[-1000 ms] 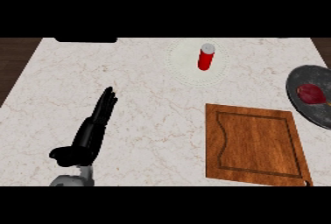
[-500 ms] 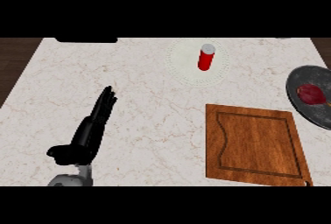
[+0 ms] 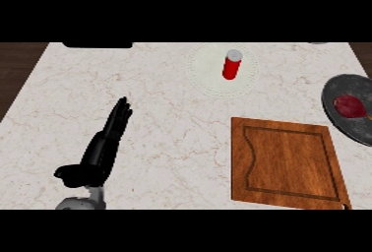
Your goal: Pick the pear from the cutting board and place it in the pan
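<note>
A dark red pear [image 3: 351, 106] lies inside the dark grey pan [image 3: 341, 118] at the right edge of the counter. The wooden cutting board [image 3: 287, 162] sits at the lower right with nothing on it. My left hand [image 3: 104, 145] rests open on the counter at the lower left, fingers straight and pointing away from me, well apart from the board and the pan. My right hand does not show in this view.
A white plate [image 3: 210, 74] at the back centre carries an upright red bottle [image 3: 232, 65] with a pale cap. A black object [image 3: 97, 45] lies at the counter's far left edge. Dark floor shows past the counter's left side.
</note>
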Controlling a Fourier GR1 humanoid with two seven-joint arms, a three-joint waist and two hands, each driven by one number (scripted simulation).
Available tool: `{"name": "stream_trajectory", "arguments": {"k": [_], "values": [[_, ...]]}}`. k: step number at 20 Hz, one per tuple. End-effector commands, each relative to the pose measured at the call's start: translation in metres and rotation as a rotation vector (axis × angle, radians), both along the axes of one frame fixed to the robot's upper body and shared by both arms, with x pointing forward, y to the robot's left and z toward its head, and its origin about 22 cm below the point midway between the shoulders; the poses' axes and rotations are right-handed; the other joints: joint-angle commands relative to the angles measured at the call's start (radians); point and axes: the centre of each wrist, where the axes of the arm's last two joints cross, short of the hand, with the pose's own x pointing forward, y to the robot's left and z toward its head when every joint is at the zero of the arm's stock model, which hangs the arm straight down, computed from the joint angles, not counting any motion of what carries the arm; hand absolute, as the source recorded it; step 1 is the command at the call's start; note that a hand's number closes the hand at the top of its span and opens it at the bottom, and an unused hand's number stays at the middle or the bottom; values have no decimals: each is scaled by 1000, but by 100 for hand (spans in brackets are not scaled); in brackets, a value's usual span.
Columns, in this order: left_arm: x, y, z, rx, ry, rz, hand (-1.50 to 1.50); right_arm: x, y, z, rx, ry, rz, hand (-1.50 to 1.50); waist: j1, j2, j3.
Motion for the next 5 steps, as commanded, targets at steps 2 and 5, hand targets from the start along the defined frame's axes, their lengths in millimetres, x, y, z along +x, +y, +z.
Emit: {"name": "stream_trajectory", "arguments": {"k": [2, 5], "values": [[1, 3, 4, 0, 10, -4, 0, 8, 5, -2, 10, -84, 90, -150, 5, 0, -1], [-7, -6, -7, 0, -8, -4, 0, 0, 0, 1, -40, -94, 86, -150, 4, 1, 0]]}}
